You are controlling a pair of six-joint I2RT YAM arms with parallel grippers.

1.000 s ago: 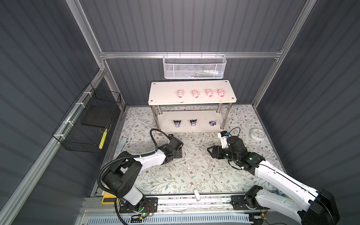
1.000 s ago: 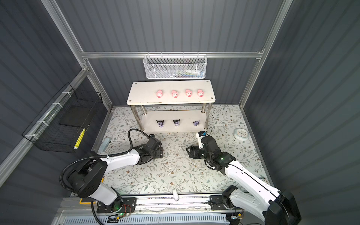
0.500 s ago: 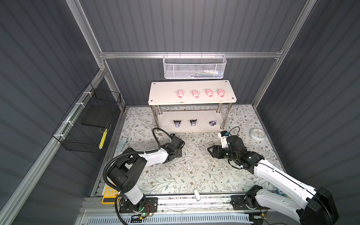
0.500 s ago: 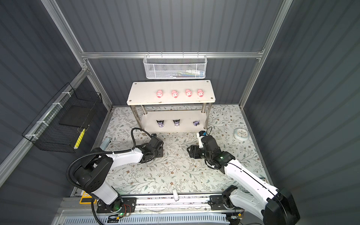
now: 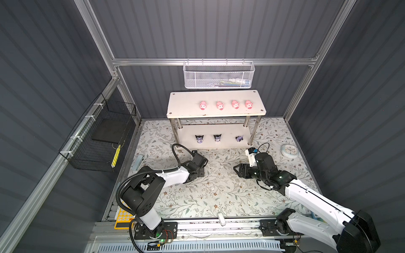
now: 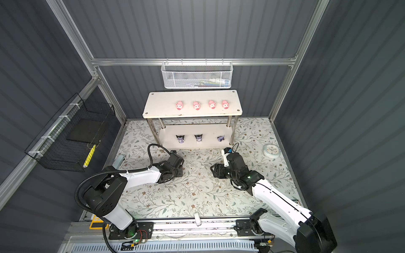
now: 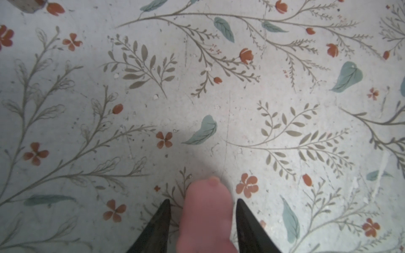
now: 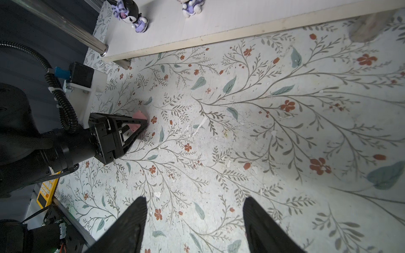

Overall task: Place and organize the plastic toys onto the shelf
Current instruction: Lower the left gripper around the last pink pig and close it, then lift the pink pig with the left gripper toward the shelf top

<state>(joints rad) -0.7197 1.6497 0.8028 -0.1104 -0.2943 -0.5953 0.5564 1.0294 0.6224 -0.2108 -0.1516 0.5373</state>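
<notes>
The left gripper (image 7: 202,200) hangs low over the flowered mat (image 5: 219,192), jaws narrow around a pink pig (image 7: 206,216); whether they pinch it I cannot tell. Behind, the shelf (image 5: 186,106) holds four more pigs (image 5: 203,105) in a row on its top board and three black-and-purple figures (image 5: 217,138) on the lower one. The right gripper (image 8: 194,200) hovers wide and empty over the mat, facing the left one.

White arms (image 5: 174,176), black joints (image 5: 140,192), ribbed cable (image 8: 63,105)
</notes>
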